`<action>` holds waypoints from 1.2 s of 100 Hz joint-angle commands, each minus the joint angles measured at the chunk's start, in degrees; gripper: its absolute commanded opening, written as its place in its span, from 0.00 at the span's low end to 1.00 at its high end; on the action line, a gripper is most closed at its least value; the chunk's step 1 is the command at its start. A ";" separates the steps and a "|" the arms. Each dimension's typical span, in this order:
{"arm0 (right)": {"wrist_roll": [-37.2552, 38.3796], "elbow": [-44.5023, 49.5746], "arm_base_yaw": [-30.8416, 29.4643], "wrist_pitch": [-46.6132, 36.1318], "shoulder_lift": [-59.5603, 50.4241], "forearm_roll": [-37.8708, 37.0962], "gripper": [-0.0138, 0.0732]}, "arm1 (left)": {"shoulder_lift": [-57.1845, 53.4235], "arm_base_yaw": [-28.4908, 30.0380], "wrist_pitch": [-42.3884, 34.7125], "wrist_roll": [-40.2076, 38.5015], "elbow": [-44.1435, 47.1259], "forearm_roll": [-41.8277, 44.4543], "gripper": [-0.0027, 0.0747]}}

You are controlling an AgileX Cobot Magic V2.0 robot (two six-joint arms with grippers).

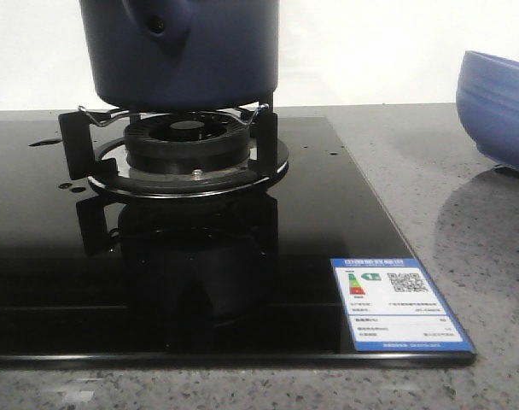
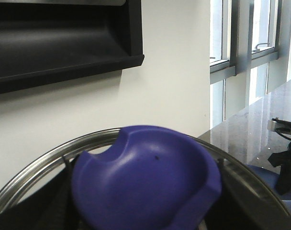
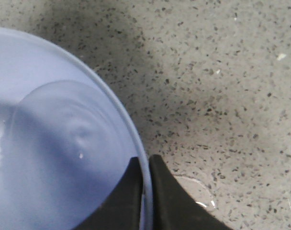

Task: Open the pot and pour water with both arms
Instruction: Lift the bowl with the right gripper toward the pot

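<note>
Front view: pot [image 1: 178, 51] on burner [image 1: 187, 145]; right end effector [image 3: 146, 191] pinches bowl [image 3: 50, 143] rim; left's state unclear.

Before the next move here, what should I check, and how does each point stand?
1. pot seated on burner stand: ok.
2. right gripper clamped on bowl rim: ok.
3. Water in bowl: ok, ripples show.
4. lid held firmly: cannot tell, fingers unclear.
5. pot open: cannot tell, top out of frame.
6. cooktop dry: not ok, droplets.
</note>
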 commanded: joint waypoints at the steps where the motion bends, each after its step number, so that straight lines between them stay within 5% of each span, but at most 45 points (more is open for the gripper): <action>1: -1.88 -2.79 -0.13 -1.73 -1.87 1.67 0.10 | -1.71 -0.32 -0.70 -0.68 -1.81 -5.24 0.33; 48: -5.69 -27.08 8.52 8.50 -1.01 3.39 0.10 | -1.85 -0.32 -0.68 -0.81 -1.81 -5.24 0.33; 95: -5.69 -59.41 22.64 19.78 14.18 2.74 0.11 | -7.13 -0.32 -6.85 -6.19 -1.81 0.41 0.33; 120: -4.97 -67.79 32.25 18.52 20.93 -6.20 0.11 | -9.84 -0.32 -9.86 -9.38 -1.81 4.18 0.33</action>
